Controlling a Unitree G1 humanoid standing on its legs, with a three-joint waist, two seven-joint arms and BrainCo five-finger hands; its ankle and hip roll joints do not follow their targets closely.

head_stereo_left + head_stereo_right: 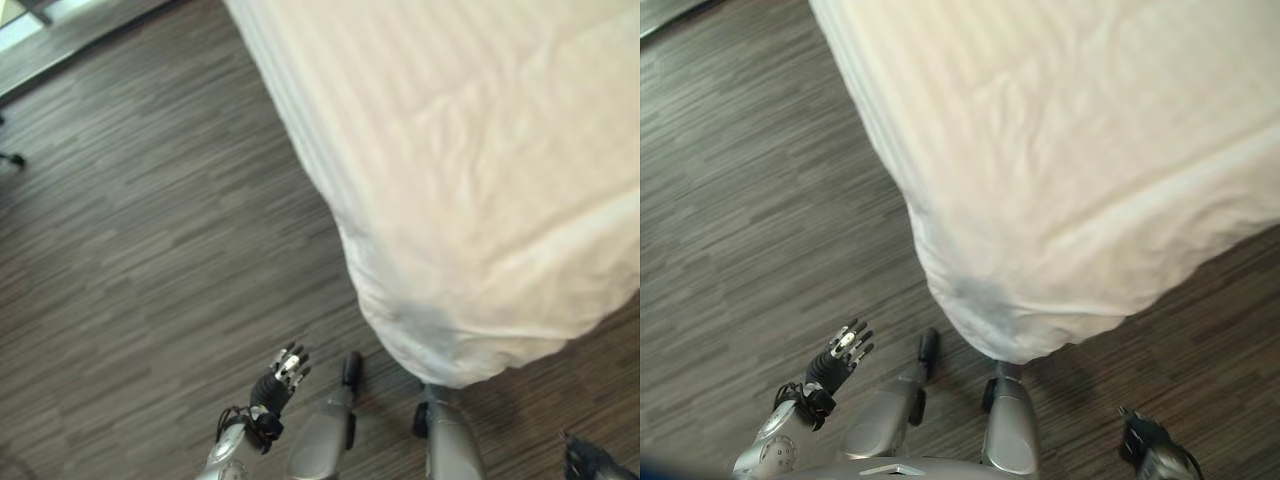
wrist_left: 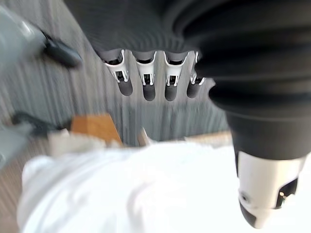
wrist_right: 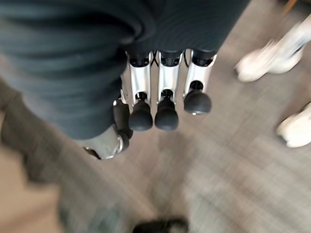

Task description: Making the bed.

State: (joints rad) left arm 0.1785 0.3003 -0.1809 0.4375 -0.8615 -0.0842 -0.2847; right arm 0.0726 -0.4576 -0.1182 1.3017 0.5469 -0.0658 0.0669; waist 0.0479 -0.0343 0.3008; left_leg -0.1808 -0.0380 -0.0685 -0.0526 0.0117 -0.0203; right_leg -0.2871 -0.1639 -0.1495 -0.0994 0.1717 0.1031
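- Floor of dark grey-brown wood-grain planks [image 1: 130, 260] lies under everything; no box, basket or other container stands on it.
- Left hand [image 1: 283, 378], silver fingers with dark tips under a dark ribbed cover, hangs low over the planks, apart from the bed corner and touching nothing; its wrist view shows the fingers [image 2: 148, 80] straight in a row and the thumb held off to one side, so the hand is released and empty.
- Right hand [image 1: 1140, 432] shows at the lower right edge of the eye views, also over bare floor and clear of the bedding; in its own wrist view the fingers [image 3: 166, 104] are curled nearly shut side by side, grasping nothing.
- Two pale shoes of a person [image 3: 265, 60] stand on the floor beyond the right hand's fingertips.
- Bed with a cream-white, faintly striped cover [image 1: 1070, 150] fills the far and right part of the scene; its rounded corner [image 1: 440, 345] points toward the robot, the cloth draping down over the side toward the floor and lying creased on top.
- Brown wooden piece [image 2: 95, 127] shows just past the white bedding [image 2: 121, 194] in the left wrist view; what it belongs to cannot be told.
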